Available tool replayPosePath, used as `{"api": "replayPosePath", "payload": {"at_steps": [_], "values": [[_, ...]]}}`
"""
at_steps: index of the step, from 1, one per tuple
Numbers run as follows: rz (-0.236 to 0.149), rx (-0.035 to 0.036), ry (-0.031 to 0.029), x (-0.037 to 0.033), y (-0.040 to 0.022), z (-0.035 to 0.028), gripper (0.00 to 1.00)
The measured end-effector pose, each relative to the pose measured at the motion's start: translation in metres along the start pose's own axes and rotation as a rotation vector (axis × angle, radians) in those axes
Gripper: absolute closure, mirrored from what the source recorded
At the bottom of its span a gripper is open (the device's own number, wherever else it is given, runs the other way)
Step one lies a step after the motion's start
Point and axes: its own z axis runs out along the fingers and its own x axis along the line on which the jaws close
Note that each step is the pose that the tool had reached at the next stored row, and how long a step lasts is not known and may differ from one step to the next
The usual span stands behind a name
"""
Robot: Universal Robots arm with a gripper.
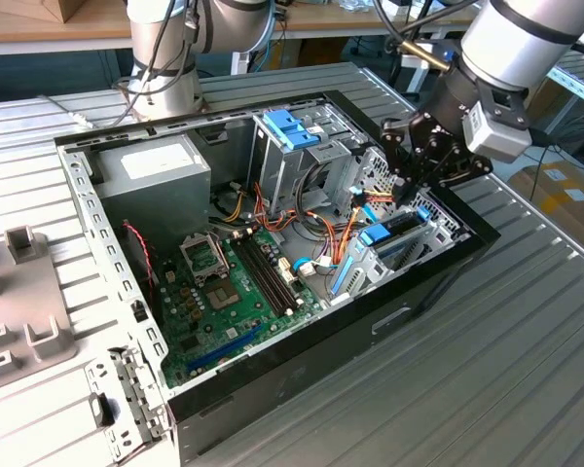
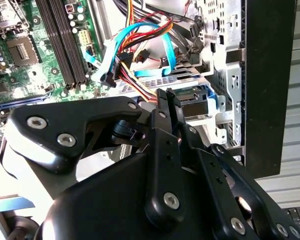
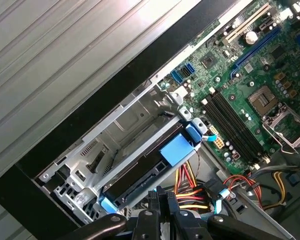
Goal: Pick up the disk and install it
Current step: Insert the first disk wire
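the disk is lying in the bay at the case corner, its long axis along the bay. the end effector is hovering just beside its edge, fingers closed together, most likely on something thin.

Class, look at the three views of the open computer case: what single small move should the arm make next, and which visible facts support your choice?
Probably a short, gentle push to seat the disk fully. In the first wrist view it lies along the metal drive bay, blue rails showing at both ends, with the hand at its near edge. The exterior view puts the hand just above that bay. Whether the disk has latched cannot be seen.
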Motion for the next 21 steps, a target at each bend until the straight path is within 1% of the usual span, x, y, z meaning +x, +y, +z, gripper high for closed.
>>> {"api": "replayPosePath", "payload": {"at_steps": [2, 3, 5, 6, 9, 10, 21], "values": [[0.016, 0.0009, 0.0014, 0.0000, 0.0002, 0.0012, 0.83], [0.055, 0.0030, 0.0046, 0.0001, 0.0003, 0.0027, 0.83], [0.089, 0.0047, 0.0074, 0.0002, 0.0004, 0.0040, 0.83], [0.118, 0.0062, 0.0097, 0.0002, 0.0005, 0.0050, 0.83], [0.162, 0.0088, 0.0132, 0.0003, 0.0006, 0.0065, 0.83], [0.185, 0.0101, 0.0150, 0.0003, 0.0007, 0.0071, 0.83], [0.312, 0.0176, 0.0248, 0.0005, 0.0009, 0.0099, 0.83]]}}
